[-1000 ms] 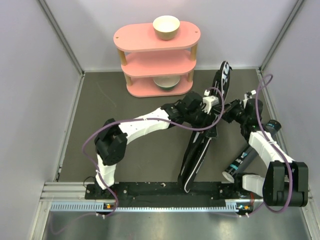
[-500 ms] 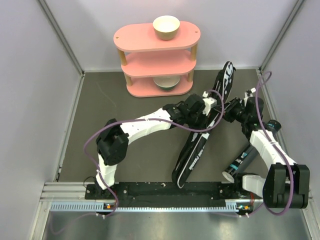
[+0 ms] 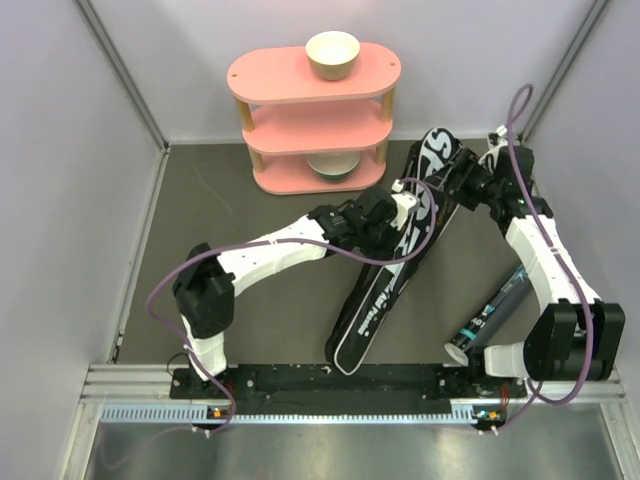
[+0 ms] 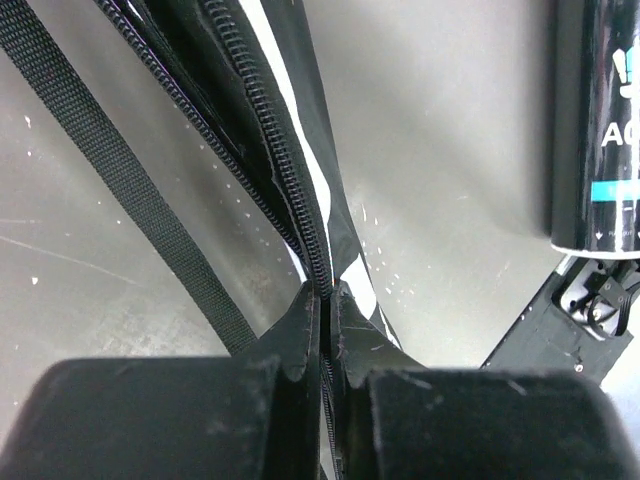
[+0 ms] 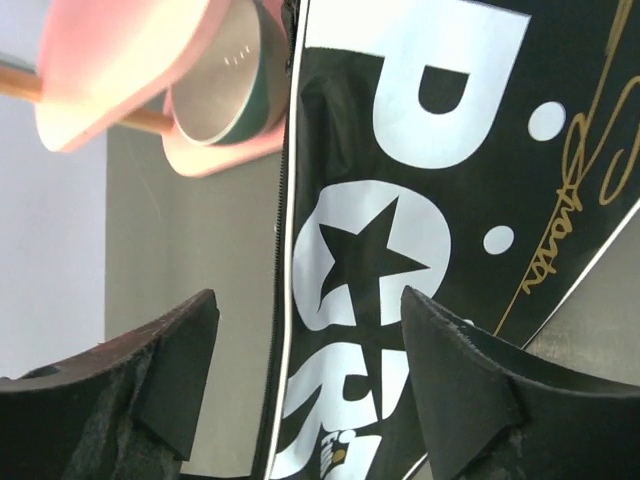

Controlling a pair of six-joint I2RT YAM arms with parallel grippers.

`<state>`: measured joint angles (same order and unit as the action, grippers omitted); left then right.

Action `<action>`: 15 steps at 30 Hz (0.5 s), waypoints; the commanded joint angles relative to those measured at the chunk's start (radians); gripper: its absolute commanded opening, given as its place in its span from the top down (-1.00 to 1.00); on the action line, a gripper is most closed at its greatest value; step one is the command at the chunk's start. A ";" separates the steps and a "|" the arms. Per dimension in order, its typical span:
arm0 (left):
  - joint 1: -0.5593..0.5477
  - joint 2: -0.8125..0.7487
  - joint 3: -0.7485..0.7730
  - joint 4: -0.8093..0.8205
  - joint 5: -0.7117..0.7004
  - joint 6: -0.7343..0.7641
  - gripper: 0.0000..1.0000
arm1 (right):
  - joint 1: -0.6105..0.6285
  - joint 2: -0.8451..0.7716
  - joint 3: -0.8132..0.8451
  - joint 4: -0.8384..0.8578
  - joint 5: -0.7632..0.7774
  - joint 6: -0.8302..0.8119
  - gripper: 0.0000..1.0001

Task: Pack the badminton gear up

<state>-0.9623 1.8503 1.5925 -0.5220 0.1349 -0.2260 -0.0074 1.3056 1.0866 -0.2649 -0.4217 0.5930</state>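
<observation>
The left gripper point(image 4: 325, 300) is pinching the zipper point(image 4: 300, 230) of the bag point(image 3: 385, 290) lying slantwise on the table point(image 3: 250, 330), and with the right gripper point(image 5: 308, 300) hanging open above it, any tug is risking dragging the whole bag.

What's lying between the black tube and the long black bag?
Only bare grey tabletop between tube and bag, shown in the top view.

A long black bag point(image 3: 372, 310) with white lettering slants just right of the pink shelf point(image 3: 300, 75); a black tube point(image 3: 497, 308) lies farther right.
</observation>
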 commanded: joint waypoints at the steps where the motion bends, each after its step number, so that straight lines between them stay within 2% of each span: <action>1: -0.015 -0.100 -0.017 0.014 0.003 0.028 1.00 | 0.079 0.066 0.096 -0.085 0.035 -0.065 -0.50; 5: -0.032 -0.099 -0.016 0.007 -0.011 0.025 1.00 | 0.148 0.109 0.150 -0.128 0.122 -0.088 -0.63; 7: -0.044 -0.091 -0.003 -0.004 -0.029 0.027 1.00 | 0.181 0.132 0.182 -0.177 0.246 -0.104 -0.79; 12: -0.070 -0.083 0.012 -0.016 -0.084 0.028 1.00 | 0.277 0.161 0.202 -0.315 0.530 -0.079 -0.87; 15: -0.081 -0.074 0.024 -0.022 -0.106 0.030 1.00 | 0.323 0.201 0.246 -0.394 0.635 -0.049 -0.87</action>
<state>-1.0248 1.8160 1.5703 -0.5629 0.0643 -0.2123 0.2672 1.4635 1.2545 -0.5301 -0.0269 0.5171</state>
